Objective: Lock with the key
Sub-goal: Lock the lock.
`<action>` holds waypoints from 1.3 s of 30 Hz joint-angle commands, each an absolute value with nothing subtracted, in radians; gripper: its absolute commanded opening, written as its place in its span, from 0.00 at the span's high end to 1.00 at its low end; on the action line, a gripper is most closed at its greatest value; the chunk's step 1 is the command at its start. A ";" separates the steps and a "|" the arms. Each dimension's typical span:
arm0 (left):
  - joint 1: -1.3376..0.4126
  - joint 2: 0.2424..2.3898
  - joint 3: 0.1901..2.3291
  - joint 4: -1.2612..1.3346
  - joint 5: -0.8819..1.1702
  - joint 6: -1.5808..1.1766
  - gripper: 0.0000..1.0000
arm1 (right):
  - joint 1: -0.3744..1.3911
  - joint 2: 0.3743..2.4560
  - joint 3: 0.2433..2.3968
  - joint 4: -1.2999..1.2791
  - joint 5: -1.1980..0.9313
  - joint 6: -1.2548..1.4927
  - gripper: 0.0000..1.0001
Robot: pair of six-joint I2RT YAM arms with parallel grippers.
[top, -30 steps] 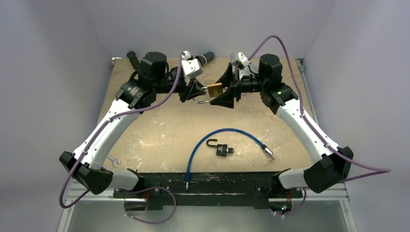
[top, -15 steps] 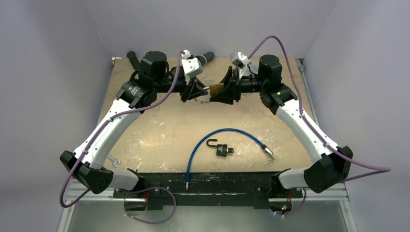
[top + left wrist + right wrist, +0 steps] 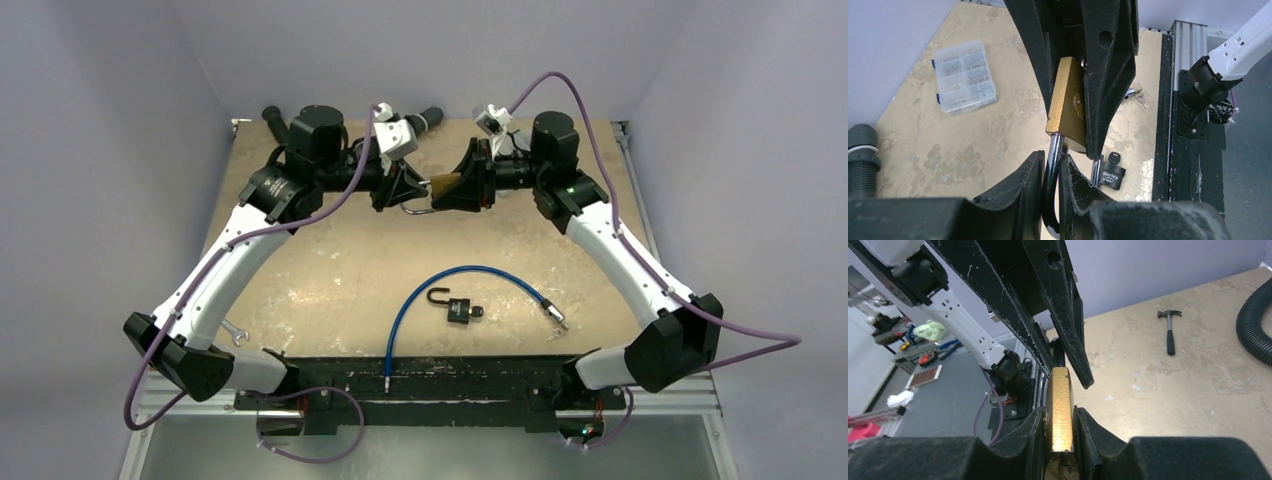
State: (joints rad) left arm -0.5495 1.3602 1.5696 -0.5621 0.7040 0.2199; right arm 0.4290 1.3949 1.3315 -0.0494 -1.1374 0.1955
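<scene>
A brass padlock (image 3: pixel 446 184) is held in the air at the back centre, between both grippers. My left gripper (image 3: pixel 408 190) is shut on its silver shackle (image 3: pixel 1054 150), fingertips either side of the bar in the left wrist view (image 3: pixel 1050 161). My right gripper (image 3: pixel 462 188) is shut on the brass body (image 3: pixel 1059 400), one finger on each flat face (image 3: pixel 1059 416). The body also shows in the left wrist view (image 3: pixel 1065 107). A small black padlock (image 3: pixel 459 312) with a black key head in it (image 3: pixel 1114 159) lies on the table near the front.
A blue cable (image 3: pixel 440 278) loops around the black padlock, its metal end at the right (image 3: pixel 556 320). A wrench (image 3: pixel 235 333) lies at the front left. A black hose (image 3: pixel 1255 320), a hammer (image 3: pixel 1169 332) and a clear parts box (image 3: pixel 964 75) lie on the board.
My right gripper has stayed at the brass padlock and closed its wide-open fingers on the body. My left gripper has kept its hold on the shackle.
</scene>
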 commanded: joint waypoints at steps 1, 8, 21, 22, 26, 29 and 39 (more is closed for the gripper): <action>-0.516 1.343 1.634 -0.487 0.719 0.187 0.75 | 0.412 1.399 1.330 0.150 -1.165 0.398 1.00; -0.340 1.380 1.690 -0.479 0.922 -0.009 0.37 | 0.361 1.433 1.293 0.489 -1.167 0.703 1.00; -0.264 1.389 1.557 0.180 1.216 -0.763 0.21 | 0.345 1.452 1.285 0.865 -1.075 0.998 1.00; -0.264 1.381 1.552 0.145 1.208 -0.746 0.21 | 0.345 1.450 1.287 0.860 -1.075 1.000 1.00; -0.264 1.365 1.520 0.100 1.194 -0.711 0.26 | 0.344 1.445 1.292 0.833 -1.058 0.994 1.00; -0.264 1.365 1.518 0.069 1.179 -0.675 0.32 | 0.348 1.444 1.297 0.816 -1.058 1.000 1.00; -0.264 1.359 1.475 0.003 1.069 -0.570 0.40 | 0.348 1.430 1.300 0.805 -1.074 1.029 1.00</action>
